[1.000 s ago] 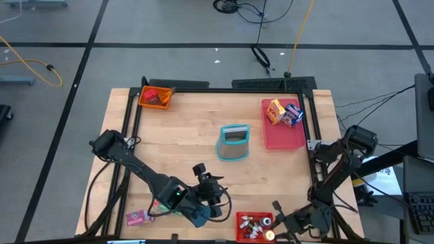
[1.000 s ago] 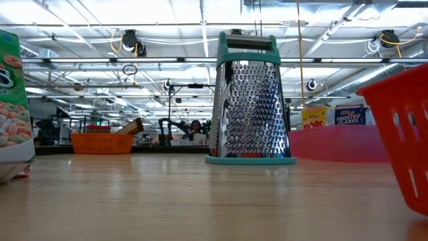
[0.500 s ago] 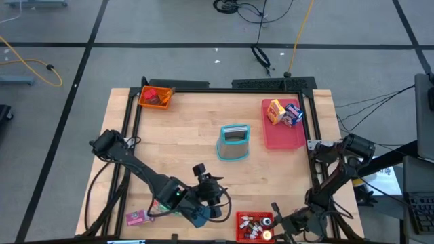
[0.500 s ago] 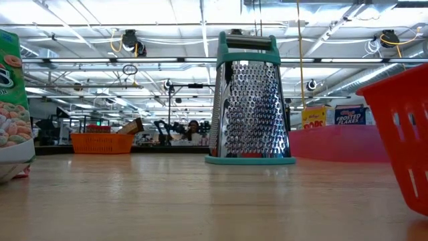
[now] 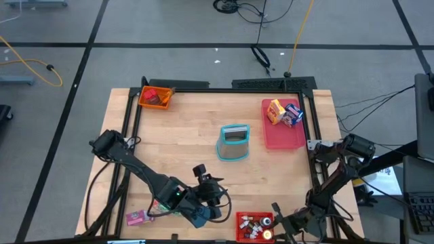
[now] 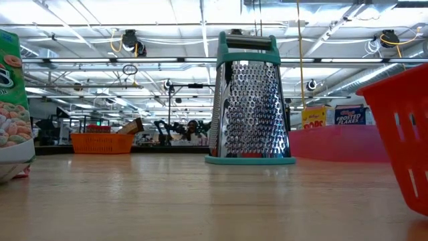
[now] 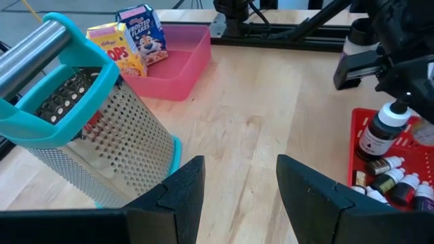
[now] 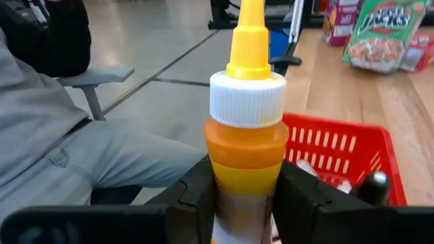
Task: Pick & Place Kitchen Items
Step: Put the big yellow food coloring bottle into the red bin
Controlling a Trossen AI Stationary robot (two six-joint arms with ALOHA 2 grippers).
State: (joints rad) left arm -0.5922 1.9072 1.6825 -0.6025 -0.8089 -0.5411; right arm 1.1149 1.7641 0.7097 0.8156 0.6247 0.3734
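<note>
My right gripper [image 8: 247, 203] is at the table's near edge, just right of the red bin [image 5: 252, 227], shut on an orange-yellow squeeze bottle [image 8: 247, 135] with a white cap and yellow nozzle. The bin holds several tiny white and dark bottles [image 7: 390, 173]. My left gripper [image 7: 237, 193] is open and holds nothing; it hovers near the near edge, between the grater [image 5: 234, 142] and the bin. A green cereal packet [image 6: 13, 100] and a pink packet [image 5: 139, 217] lie by the near-left corner. Yellow and blue cereal boxes [image 5: 283, 113] stand in the pink tray [image 5: 285, 135]. My right gripper pinches the squeeze bottle's lower body [image 8: 247, 179] between its two fingers [image 8: 203, 196], one on each side. The fingers come level from the table's right side. The bottle stands upright in the hold, nozzle up; its bottom is hidden below the fingers.
A teal-framed metal grater stands upright at mid-table. An orange bin [image 5: 156, 97] sits at the far-left corner. A seated person's legs [image 8: 74, 156] are on the floor beside the near edge. Bare wood lies between the grater and the red bin.
The right arm's elbow has shifted a little toward the near edge; its gripper stays by the red bin with the bottle still held.
</note>
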